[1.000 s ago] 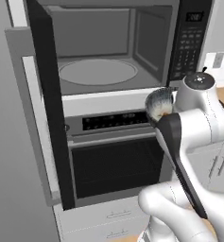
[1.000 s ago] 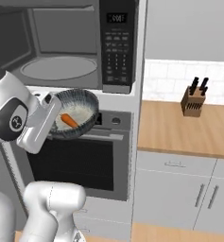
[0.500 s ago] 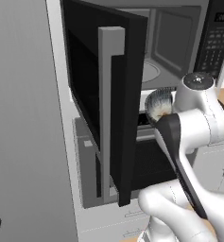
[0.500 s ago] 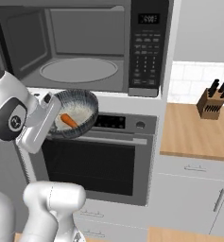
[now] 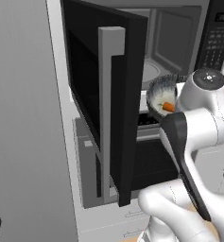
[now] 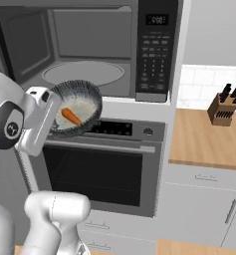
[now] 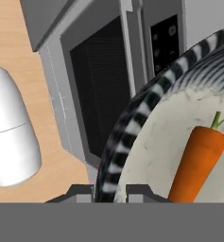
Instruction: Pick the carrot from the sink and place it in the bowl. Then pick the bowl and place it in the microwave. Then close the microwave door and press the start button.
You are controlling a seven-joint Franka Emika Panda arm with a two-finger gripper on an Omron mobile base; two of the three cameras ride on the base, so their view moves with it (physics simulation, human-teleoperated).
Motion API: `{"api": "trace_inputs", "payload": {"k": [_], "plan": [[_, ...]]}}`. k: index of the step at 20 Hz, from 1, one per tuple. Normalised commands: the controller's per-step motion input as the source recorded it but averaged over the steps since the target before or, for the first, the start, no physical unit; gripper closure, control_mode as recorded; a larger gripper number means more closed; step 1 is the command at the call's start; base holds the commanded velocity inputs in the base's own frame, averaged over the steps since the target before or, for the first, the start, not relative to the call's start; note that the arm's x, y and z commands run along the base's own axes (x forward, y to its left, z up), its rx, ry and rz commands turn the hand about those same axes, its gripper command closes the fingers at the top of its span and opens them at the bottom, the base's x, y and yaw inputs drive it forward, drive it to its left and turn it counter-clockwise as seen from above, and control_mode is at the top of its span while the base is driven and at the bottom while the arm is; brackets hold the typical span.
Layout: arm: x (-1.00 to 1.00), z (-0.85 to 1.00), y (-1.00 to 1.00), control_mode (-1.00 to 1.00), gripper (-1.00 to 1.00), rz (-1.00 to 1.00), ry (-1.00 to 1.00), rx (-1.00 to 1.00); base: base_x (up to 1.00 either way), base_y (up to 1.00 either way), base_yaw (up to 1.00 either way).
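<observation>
My gripper [image 7: 108, 191] is shut on the rim of the bowl [image 7: 146, 142], a pale bowl with a streaked dark and white wall. The orange carrot [image 7: 198, 160] lies inside it. In the right base view the bowl [image 6: 87, 107] hangs tilted in front of the open microwave [image 6: 35, 45], just below its glass turntable [image 6: 84, 73], with the carrot [image 6: 69, 116] in it and the gripper [image 6: 54, 105] at its left rim. The microwave door [image 5: 108, 104] stands swung out to the left of the bowl [image 5: 158, 92]. The sink is out of view.
The keypad strip [image 6: 157, 50] runs down the microwave's right side. A wall oven [image 6: 99, 174] with a dark window sits directly below. A wooden counter [image 6: 204, 139] with a knife block [image 6: 224, 109] lies to the right. The door's grey bar handle [image 5: 108, 94] juts toward the base.
Both base views have shifted: the base has driven, so the microwave door now looms large in the left view. The bowl with the carrot stays held the same way.
</observation>
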Motion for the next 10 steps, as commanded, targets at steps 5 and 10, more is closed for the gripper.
{"api": "trace_inputs", "payload": {"k": [5,10], "plan": [[0.68,0.94,0.23,-1.00,1.00,0.02,-0.25,0.00,0.00,0.00,0.00],[1.00,0.63,0.21,-1.00,1.00,0.00,-0.03,0.00,0.00,0.00,0.00]]}}
